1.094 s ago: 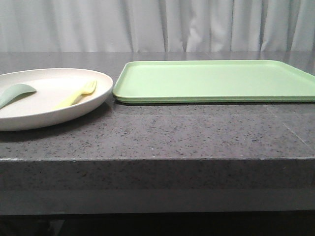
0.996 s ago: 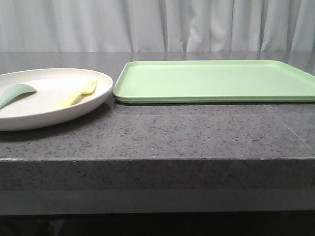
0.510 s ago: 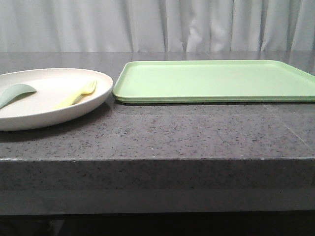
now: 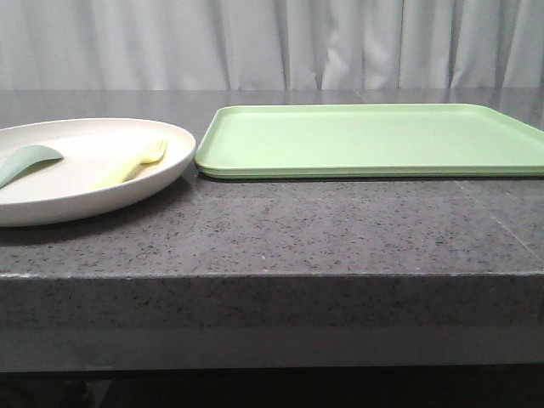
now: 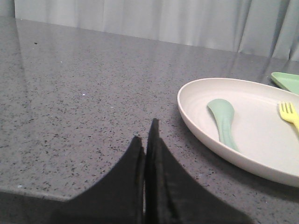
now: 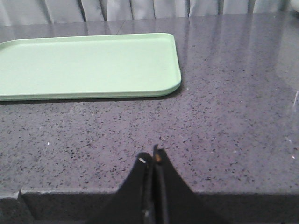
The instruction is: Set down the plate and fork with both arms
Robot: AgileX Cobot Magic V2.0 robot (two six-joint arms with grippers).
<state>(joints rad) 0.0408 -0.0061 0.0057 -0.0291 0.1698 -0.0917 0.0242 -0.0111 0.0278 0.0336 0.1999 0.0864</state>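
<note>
The cream plate [image 4: 76, 200] sits on the grey stone table at the left. The pale-yellow fork [image 4: 136, 163] lies in it, tines pointing away from me. Both also show in the left wrist view, the plate [image 5: 196, 123] and the fork [image 5: 288, 112]. My left gripper [image 5: 145, 133] is shut and empty, low over the table's front edge, short of the plate and to its left. My right gripper [image 6: 152, 156] is shut and empty at the front edge, short of the tray's near right corner. Neither gripper shows in the front view.
A dull teal-green spoon [image 4: 25, 161] lies in the plate left of the fork, and it also shows in the left wrist view [image 5: 224, 116]. A flat light-green tray [image 4: 374, 140] lies right of the plate, almost touching it, and shows in the right wrist view [image 6: 88, 65].
</note>
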